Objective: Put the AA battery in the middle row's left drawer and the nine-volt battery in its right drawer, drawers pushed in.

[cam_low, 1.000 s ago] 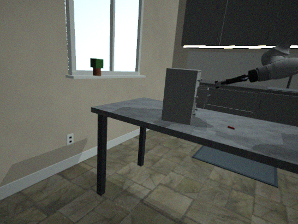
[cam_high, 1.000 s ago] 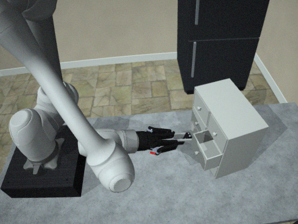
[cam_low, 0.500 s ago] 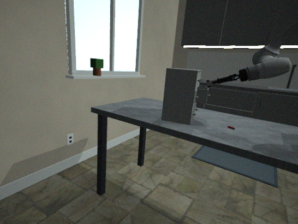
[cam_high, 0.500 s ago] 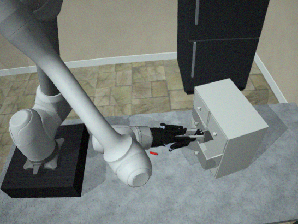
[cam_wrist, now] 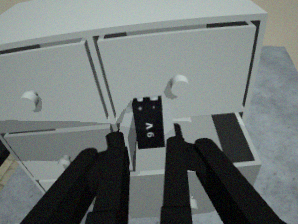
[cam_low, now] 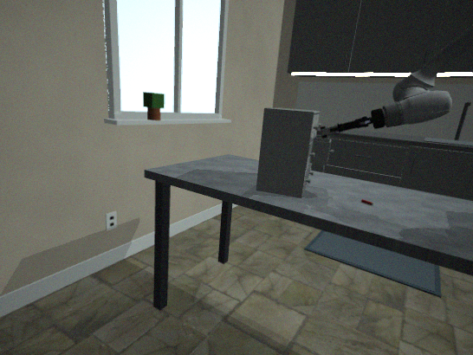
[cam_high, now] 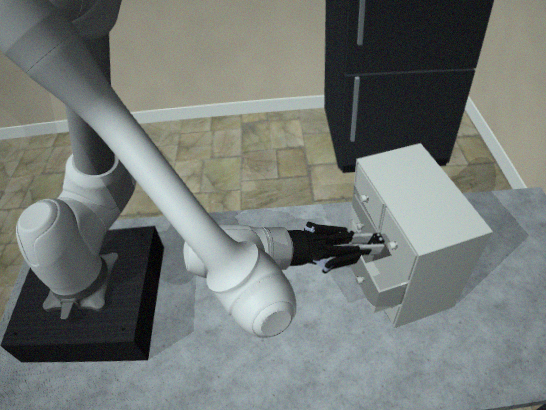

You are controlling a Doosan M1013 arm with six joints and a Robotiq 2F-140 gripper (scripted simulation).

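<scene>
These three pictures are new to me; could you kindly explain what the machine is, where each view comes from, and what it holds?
It is one jointed robot arm bolted to a black block on a grey table. The first picture looks down from above, the second from across the room, and the third from a camera on the wrist. The hand is shut on a small black nine-volt battery, held over the open right drawer of the middle row of a small white chest. A small red thing lies on the table; what it is cannot be told.
</scene>
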